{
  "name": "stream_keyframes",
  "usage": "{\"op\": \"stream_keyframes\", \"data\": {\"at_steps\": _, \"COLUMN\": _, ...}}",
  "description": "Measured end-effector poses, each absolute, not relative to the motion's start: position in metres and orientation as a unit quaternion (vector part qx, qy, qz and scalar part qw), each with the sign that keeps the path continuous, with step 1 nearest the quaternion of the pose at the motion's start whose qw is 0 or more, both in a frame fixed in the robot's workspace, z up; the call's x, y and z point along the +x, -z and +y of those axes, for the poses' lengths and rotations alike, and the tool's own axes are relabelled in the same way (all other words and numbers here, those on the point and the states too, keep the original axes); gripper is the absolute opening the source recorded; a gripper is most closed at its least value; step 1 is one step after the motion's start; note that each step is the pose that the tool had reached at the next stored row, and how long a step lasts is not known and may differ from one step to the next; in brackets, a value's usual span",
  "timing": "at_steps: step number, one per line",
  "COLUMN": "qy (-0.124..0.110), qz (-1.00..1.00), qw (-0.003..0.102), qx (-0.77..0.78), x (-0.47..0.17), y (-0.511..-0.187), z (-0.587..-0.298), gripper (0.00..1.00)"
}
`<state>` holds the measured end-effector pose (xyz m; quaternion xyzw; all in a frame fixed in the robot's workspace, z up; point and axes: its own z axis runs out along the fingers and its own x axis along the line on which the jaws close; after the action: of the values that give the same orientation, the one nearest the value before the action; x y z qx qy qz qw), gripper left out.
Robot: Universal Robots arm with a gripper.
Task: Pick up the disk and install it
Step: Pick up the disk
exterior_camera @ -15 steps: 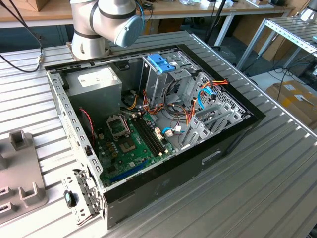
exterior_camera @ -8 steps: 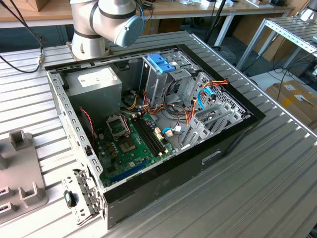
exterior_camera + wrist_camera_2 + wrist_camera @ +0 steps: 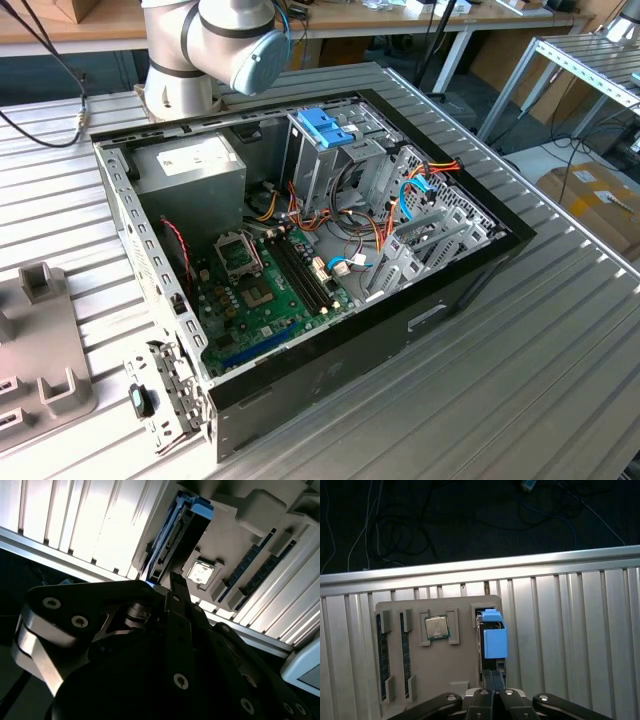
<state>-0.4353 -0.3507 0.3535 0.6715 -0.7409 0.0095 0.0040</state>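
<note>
The disk (image 3: 494, 639), silver with a light blue carrier rail, stands on edge in a slot of a grey fixture tray (image 3: 462, 657) on the ribbed aluminium table. In the second wrist view the disk (image 3: 176, 532) shows its connector edge. My gripper (image 3: 492, 676) hangs just short of the disk's near end, its two black fingers pressed together with nothing between them. The same fingertips meet near the disk's lower corner in the second wrist view, where the gripper (image 3: 162, 582) is seen from behind. In the exterior view the open computer case (image 3: 300, 250) lies on the table.
The tray also holds a processor chip (image 3: 436, 627) and memory sticks (image 3: 384, 655). Inside the case a tall metal drive cage carries a blue plastic bracket (image 3: 325, 128), with a motherboard (image 3: 265, 285) and loose cables beside it. The arm's base (image 3: 215, 45) stands behind the case.
</note>
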Motion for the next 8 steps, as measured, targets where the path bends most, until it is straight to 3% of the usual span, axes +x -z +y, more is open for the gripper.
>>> {"op": "stream_keyframes", "data": {"at_steps": 8, "qy": -0.01, "qz": -0.741, "qw": 0.004, "qx": 0.671, "x": -0.4325, "y": -0.3496, "z": -0.3493, "gripper": 0.11}}
